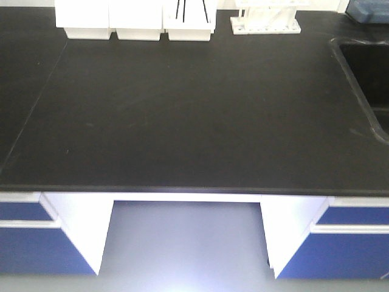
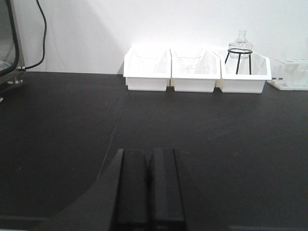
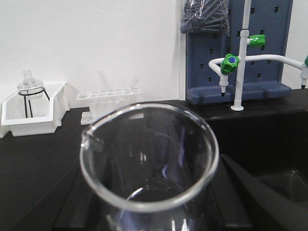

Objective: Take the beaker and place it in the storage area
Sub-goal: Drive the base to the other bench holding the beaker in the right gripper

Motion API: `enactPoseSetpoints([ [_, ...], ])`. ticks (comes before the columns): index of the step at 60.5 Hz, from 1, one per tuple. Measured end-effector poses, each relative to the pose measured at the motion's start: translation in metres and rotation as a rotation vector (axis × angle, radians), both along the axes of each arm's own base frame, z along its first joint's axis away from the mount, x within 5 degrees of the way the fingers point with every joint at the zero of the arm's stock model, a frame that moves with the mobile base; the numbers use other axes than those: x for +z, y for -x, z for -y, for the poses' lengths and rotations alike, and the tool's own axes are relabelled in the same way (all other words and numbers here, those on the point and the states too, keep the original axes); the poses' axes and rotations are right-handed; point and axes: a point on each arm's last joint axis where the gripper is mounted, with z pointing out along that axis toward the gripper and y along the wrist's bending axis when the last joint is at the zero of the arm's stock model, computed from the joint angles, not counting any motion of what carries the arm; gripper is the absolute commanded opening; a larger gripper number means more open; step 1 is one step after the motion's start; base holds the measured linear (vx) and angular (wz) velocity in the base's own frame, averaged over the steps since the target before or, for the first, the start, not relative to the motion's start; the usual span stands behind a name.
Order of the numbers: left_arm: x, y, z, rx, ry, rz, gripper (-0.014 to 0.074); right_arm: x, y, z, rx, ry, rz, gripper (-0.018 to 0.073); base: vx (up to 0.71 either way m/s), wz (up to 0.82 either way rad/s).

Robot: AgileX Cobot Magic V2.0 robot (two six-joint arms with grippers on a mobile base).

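Observation:
The clear glass beaker, pouring lip to the left, fills the lower middle of the right wrist view. It stands upright between the dark fingers of my right gripper, which is shut on it above the black benchtop. My left gripper is shut and empty, held level in front of the same black bench, higher than its top. Neither gripper nor the beaker shows in the front view. The storage area, the bare bench with the socket box, is out of view.
Three white bins and a white tube rack line the back of the bench; one bin holds a flask on a wire stand. A sink lies at the right, with a green-handled tap and a blue pegboard behind it.

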Motion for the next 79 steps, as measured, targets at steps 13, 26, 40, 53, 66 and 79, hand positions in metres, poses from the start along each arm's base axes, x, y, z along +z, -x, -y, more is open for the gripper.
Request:
enactPoseSetpoints([
  [13, 0.0000, 0.0000, 0.0000, 0.000, 0.000, 0.000, -0.0008, -0.0004, -0.0001, 0.0000, 0.000, 0.000, -0.001, -0.0003, -0.28, 0.03],
  [26, 0.0000, 0.0000, 0.0000, 0.000, 0.000, 0.000, -0.0008, -0.0004, 0.0000, 0.0000, 0.000, 0.000, -0.001, -0.0003, -0.32, -0.09],
  [40, 0.0000, 0.0000, 0.0000, 0.000, 0.000, 0.000, -0.0008, -0.0004, 0.0000, 0.0000, 0.000, 0.000, -0.001, -0.0003, -0.35, -0.25],
  [53, 0.0000, 0.0000, 0.0000, 0.000, 0.000, 0.000, -0.0008, -0.0005, 0.0000, 0.0000, 0.000, 0.000, -0.002, -0.0003, -0.37, -0.32],
  [66, 0.0000, 0.0000, 0.0000, 0.000, 0.000, 0.000, -0.0008, -0.0005, 0.0000, 0.0000, 0.000, 0.000, -0.002, -0.0003, -0.36, -0.35],
  [79, 0.0000, 0.0000, 0.0000, 0.000, 0.000, 0.000, -0.0008, -0.0005, 0.0000, 0.0000, 0.000, 0.000, -0.002, -0.0003, -0.34, -0.39],
])
